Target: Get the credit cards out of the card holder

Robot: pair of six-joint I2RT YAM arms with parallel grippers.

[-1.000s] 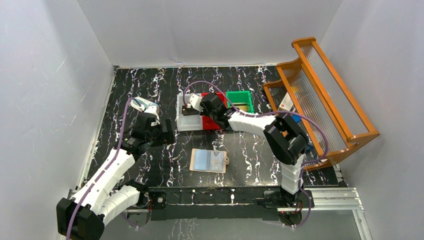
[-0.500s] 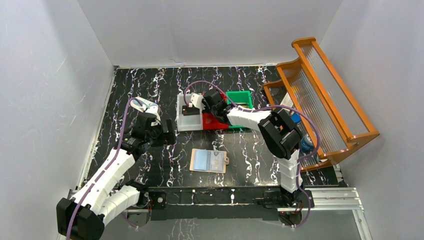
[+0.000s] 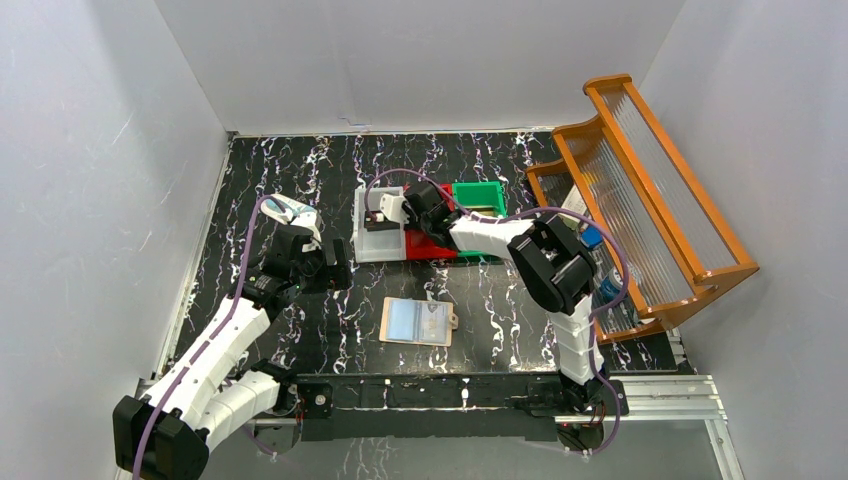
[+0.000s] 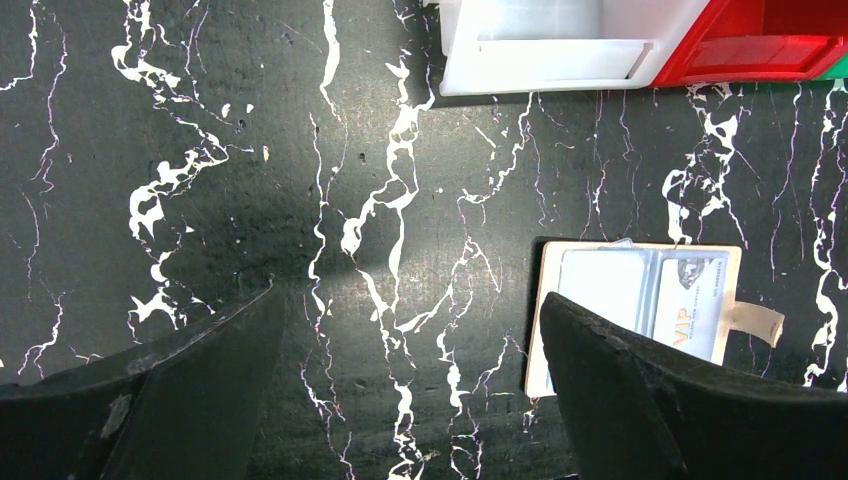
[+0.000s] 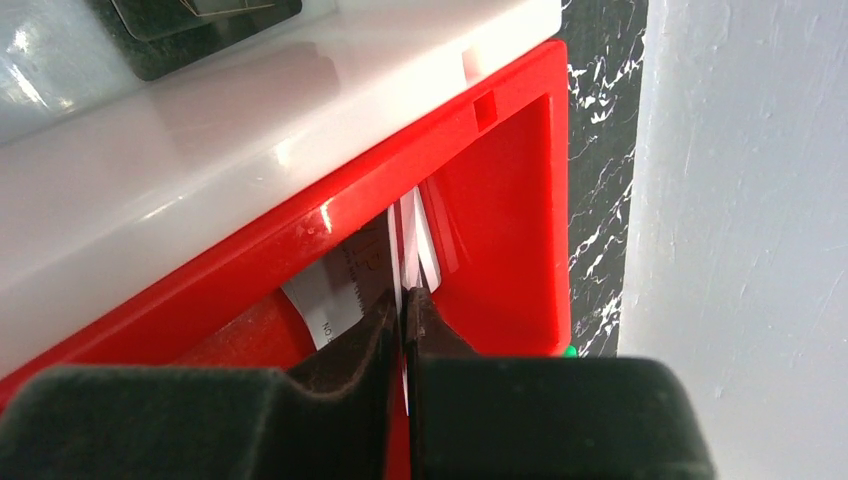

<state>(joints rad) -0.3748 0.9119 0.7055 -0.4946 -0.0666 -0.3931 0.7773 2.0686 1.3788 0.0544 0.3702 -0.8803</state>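
Red bin (image 5: 510,190) w/ right gripper (image 5: 404,297) shifted further in vs a sec ago, pinched on a credit card (image 5: 340,290), walls tight either side, so prob drop-off time; card holder (image 3: 417,322) open on table (image 4: 200,150) just nearer than bin, VIP card (image 4: 692,305) inside, left gripper (image 4: 408,295) gaping well left of bin, tons of room.

Bright, even overhead light, soft shadow on the table (image 4: 250,220), glare on white bin (image 5: 180,170); right claw (image 5: 404,300) blurred close-up

The silvery card (image 4: 690,305) in the open wallet (image 4: 549,268) reads "VIP" — print on the grey card (image 5: 340,285) in the red bin (image 5: 500,200) is illegible.
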